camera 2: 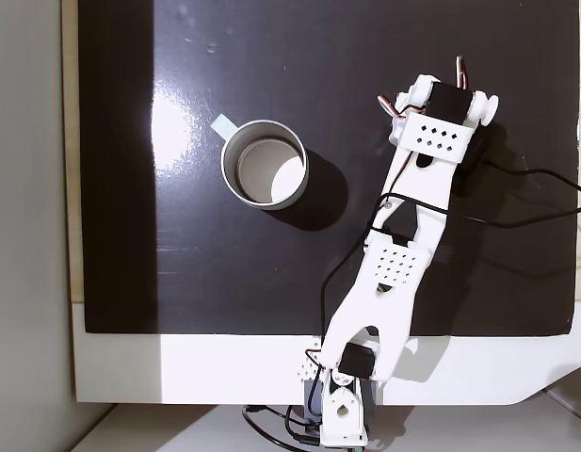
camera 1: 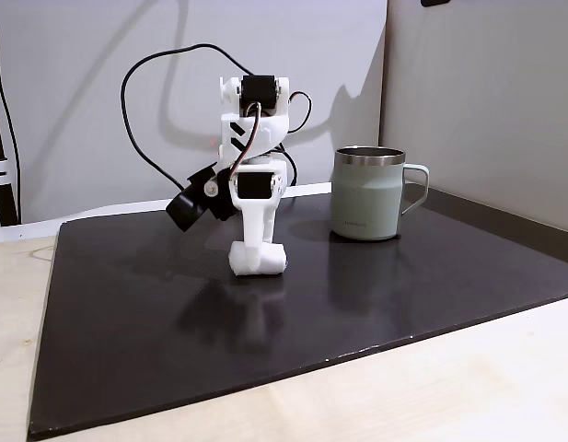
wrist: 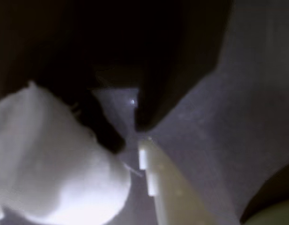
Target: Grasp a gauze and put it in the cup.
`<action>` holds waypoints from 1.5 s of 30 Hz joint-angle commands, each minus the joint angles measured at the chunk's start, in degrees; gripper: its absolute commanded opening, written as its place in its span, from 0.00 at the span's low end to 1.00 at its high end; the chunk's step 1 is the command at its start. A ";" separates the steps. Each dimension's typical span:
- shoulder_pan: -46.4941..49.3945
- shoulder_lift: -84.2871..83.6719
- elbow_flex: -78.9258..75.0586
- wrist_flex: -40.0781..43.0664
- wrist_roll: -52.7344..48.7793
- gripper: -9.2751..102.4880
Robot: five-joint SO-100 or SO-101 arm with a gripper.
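Gauze [camera 1: 259, 260] first, though smallest on the mat: a stubby white fabric roll, lying at the middle of the side fixed view, directly under the arm's tip and well left of the cup.

Going by size:

- Black mat [camera 1: 155, 341]: covers most of the pale table in both fixed views, bare apart from arm, cup and roll.
- Arm [camera 2: 403, 245]: reaches from the bottom centre of the top-down fixed view diagonally to the upper right; in the side view, folds over and points almost straight down, wrist vertical, tip at mat level.
- Cup [camera 1: 366, 198]: pale green mug with a steel rim, upright, right of centre in the side view, handle toward the right edge; seen from above in the upper middle [camera 2: 265, 162], apparently holding nothing.
- Gripper [camera 1: 256, 250]: down on the roll. In the wrist view, white fabric [wrist: 55, 168] bulges at lower left beside a pale finger [wrist: 158, 183]. Merely straddling and closing, not clamped yet.

Likely handling: very light, soft, squashes under pressure, not fragile and not slippery. Best taken across the middle of the cylinder, squeezing enough to dent it, so no rolling out.
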 commanded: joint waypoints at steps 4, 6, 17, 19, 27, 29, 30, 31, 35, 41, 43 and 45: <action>-0.70 -0.35 -3.87 0.35 0.44 0.18; -0.70 -0.35 -4.04 0.35 0.70 0.10; -1.23 11.87 4.04 0.62 0.26 0.08; -1.58 15.82 7.21 0.62 0.18 0.08; -3.60 31.99 19.16 0.62 -0.53 0.08; -4.31 35.24 20.83 0.62 -0.88 0.08; -4.66 36.65 21.45 0.62 -1.05 0.08; -5.10 37.97 21.71 0.62 -1.32 0.08; -6.86 43.33 22.85 0.62 -2.37 0.08; -9.49 50.36 25.14 0.62 -3.78 0.08; -10.46 51.68 25.14 0.62 -3.96 0.08; -11.69 52.56 25.14 0.62 -3.96 0.08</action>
